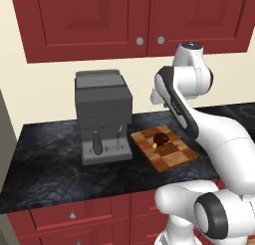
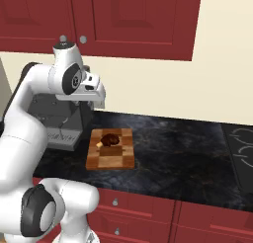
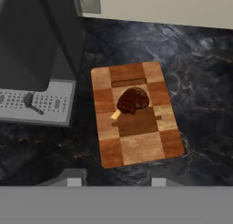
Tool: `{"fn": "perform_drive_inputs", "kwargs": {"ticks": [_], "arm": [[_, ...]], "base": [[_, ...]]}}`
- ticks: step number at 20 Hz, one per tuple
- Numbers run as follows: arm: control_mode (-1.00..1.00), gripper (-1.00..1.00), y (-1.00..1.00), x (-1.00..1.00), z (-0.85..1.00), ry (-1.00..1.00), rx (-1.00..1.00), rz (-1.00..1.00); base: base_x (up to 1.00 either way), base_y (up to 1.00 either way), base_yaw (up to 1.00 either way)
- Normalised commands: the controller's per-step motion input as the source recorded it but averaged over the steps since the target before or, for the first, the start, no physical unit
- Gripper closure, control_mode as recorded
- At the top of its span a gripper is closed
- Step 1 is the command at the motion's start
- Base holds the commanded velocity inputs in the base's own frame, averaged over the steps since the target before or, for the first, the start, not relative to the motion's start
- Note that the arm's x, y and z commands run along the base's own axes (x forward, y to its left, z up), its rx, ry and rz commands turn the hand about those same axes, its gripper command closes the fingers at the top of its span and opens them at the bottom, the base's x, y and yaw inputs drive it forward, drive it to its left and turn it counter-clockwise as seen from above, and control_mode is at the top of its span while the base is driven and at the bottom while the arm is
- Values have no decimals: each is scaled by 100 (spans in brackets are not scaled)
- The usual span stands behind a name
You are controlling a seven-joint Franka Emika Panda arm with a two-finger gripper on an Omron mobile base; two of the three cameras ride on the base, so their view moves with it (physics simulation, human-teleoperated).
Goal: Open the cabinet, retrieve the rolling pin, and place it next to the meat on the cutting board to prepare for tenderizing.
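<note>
Cabinet [image 1: 139,17] doors shut, two silver knobs side by side. Dark brown meat [image 3: 132,100], tan nub, lies on checkered board [image 3: 136,145] right of coffee machine [image 1: 103,114]. Gripper [image 3: 113,181] above board, jaws spread, holding nothing.

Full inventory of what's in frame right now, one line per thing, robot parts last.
cabinet: 1, dark red, on the wall above the counter, both doors shut
knobs: 2, silver, side by side at the doors' lower inner corners
coffee machine: 1, grey, on the counter left of the board
cutting board: 1, light and dark brown checks, flat on the counter
meat: 1, dark brown with a tan bit, on the board's far half
counter: 1, black marbled
stove: 1, dark, at the counter's right end
drawers: several, red with silver knobs, below the counter
arm: 1, white, raised above the counter
gripper: 1, tips apart, above the board, holding nothing
</note>
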Motion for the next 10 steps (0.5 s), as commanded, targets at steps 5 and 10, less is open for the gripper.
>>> {"fn": "perform_drive_inputs", "kwargs": {"ticks": [5, 10], "arm": [[-100, -100, 3, -33, 0, -10, -1, 0], [-100, -100, 12, -59, 28, -34, 0, 0]], "base": [[0, 0, 0], [0, 0, 0]]}}
